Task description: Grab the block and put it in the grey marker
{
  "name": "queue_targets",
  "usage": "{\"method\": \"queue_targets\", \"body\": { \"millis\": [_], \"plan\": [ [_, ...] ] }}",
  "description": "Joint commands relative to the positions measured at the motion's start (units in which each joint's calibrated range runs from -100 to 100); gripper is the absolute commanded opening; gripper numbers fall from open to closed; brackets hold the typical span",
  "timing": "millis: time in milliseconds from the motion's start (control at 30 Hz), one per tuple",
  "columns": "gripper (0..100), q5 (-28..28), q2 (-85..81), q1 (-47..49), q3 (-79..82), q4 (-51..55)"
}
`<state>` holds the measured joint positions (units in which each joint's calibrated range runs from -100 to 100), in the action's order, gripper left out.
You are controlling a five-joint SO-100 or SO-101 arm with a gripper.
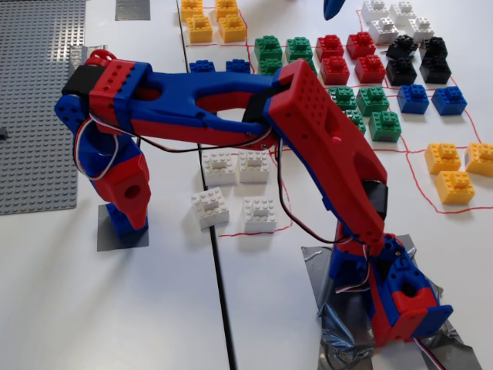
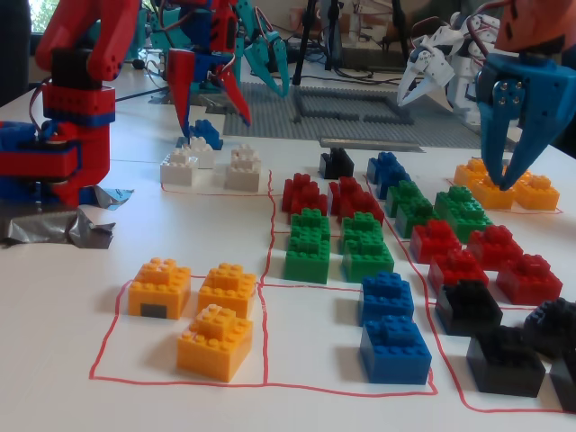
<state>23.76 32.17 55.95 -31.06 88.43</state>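
Block (image 2: 206, 134), blue, sat just below the gripper (image 2: 214, 120), whose fingers were spread apart. A fixed view hid it behind the gripper (image 1: 131, 216) over the grey marker (image 1: 108, 237). White blocks (image 2: 180, 168) lay nearer on the white table (image 2: 63, 297), with other arms behind.

This looks like a robotics lab or maker workshop. White tables (image 1: 115, 308) carry sorted toy bricks inside red-drawn squares (image 2: 270, 270). In a fixed view, toward twelve o'clock, several other small robot arms (image 2: 432, 63) and tripod legs (image 2: 315, 36) crowd the background beside a grey baseplate (image 2: 360, 103).
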Motion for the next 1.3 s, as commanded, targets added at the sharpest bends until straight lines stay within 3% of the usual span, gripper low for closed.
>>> {"method": "queue_targets", "body": {
  "millis": [0, 133, 367, 600, 933, 1100, 1267],
  "plan": [
    [46, -1.32, -7.91, 0.58, -3.45, 1.18],
    [44, -1.95, -12.53, -0.7, -1.82, 3.13],
    [31, -4.3, -23.83, -4.42, 6.18, 4.51],
    [2, -8.4, -29.52, -8.84, 7.81, 9.54],
    [0, -15.82, -42.56, -17.57, 15.99, 8.73],
    [0, -22.12, -50.23, -27.78, 22.98, 4.75],
    [0, -24.57, -51.06, -40.34, 22.07, 6.86]
  ]
}}
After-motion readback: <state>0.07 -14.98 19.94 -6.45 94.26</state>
